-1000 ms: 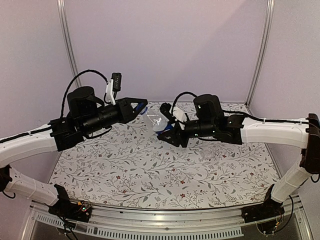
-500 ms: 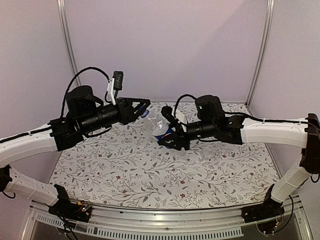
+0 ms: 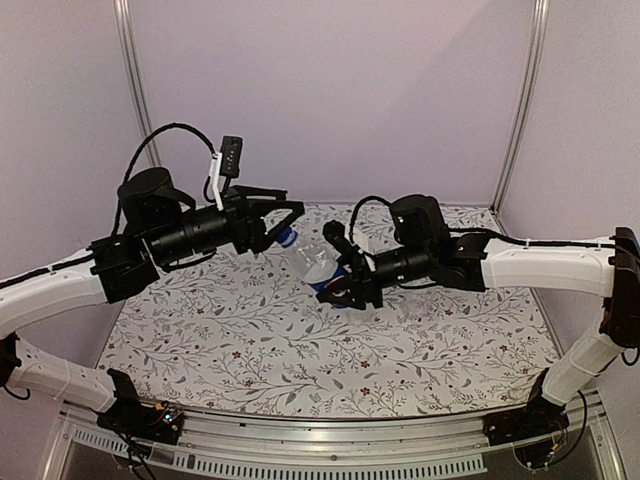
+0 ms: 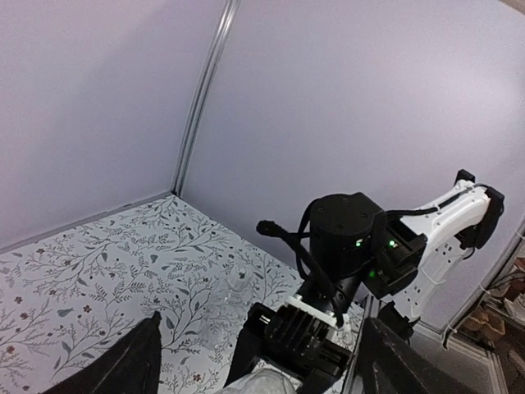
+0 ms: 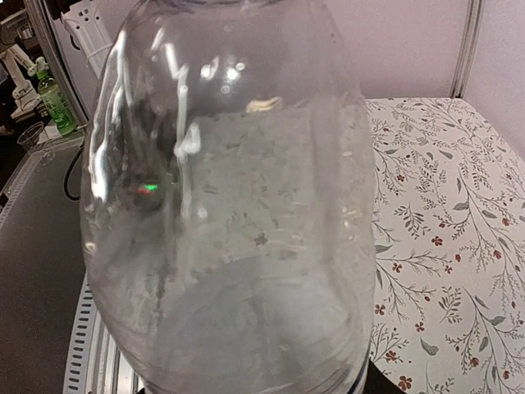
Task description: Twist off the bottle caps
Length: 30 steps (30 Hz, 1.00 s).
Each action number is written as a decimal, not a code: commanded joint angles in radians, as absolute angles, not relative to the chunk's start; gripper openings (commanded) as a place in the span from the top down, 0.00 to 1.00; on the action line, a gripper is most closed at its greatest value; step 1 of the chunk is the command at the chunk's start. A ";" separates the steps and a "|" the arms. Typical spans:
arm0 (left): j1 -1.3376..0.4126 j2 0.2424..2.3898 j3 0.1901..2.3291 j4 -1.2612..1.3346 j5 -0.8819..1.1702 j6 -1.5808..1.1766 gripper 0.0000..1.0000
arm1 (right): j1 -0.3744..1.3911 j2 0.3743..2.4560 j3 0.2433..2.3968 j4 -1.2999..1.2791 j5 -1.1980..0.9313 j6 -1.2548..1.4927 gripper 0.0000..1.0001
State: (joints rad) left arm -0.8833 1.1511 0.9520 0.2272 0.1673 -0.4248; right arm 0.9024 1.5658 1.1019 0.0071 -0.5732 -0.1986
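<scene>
1. the right gripper (image 3: 338,280) is clamped around the labelled bottle (image 3: 315,262) and holds it in the air above the table (image 3: 250,340). the bottle is tilted, with its neck pointing toward the left arm.
2. the left gripper (image 3: 287,225) is released. in the left wrist view its fingers (image 4: 123,369) stand wide apart with nothing pinched between them.
3. the blue cap (image 3: 286,237) sits at the bottle's neck end, just at the left fingertips. i cannot tell whether it is threaded on, loose, or only resting there.
4. risk: if the cap is nearly off, the tilt and the slack jaws could let it drop and roll across the patterned table.
5. risk: if the jaws close again off-centre, they could catch the neck instead of the cap. the twist would then turn the whole bottle in the right grip.
6. risk: the bottle is thin clear plastic and fills the right wrist view. a harder squeeze could buckle it, and a weaker one could let it spin or slide out.
7. risk: the two wrists are close together over the middle of the table, so a wide wrist roll could knock one arm against the other.
8. a small clear object (image 4: 238,283) stands on the table beyond the bottle. it is too small to say if it is the shorter bottle, and a low sweep of either arm could tip it.
</scene>
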 commanded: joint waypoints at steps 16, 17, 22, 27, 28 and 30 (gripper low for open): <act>-0.781 1.104 0.938 0.357 0.817 -0.174 0.19 | 0.901 1.518 1.125 0.002 -0.985 -0.160 0.54; -0.781 1.114 0.941 0.360 0.838 -0.174 0.19 | 0.902 1.519 1.125 0.004 -0.992 -0.156 0.54; -0.780 1.150 0.952 0.369 0.888 -0.173 0.23 | 0.902 1.526 1.129 0.016 -1.025 -0.145 0.54; -0.779 1.181 0.964 0.374 0.913 -0.177 0.33 | 0.901 1.526 1.132 0.023 -1.029 -0.138 0.54; -0.779 1.185 0.964 0.378 0.916 -0.180 0.35 | 0.902 1.529 1.132 0.023 -1.029 -0.139 0.54; -0.779 1.193 0.963 0.383 0.917 -0.182 0.39 | 0.901 1.530 1.132 0.023 -1.028 -0.138 0.54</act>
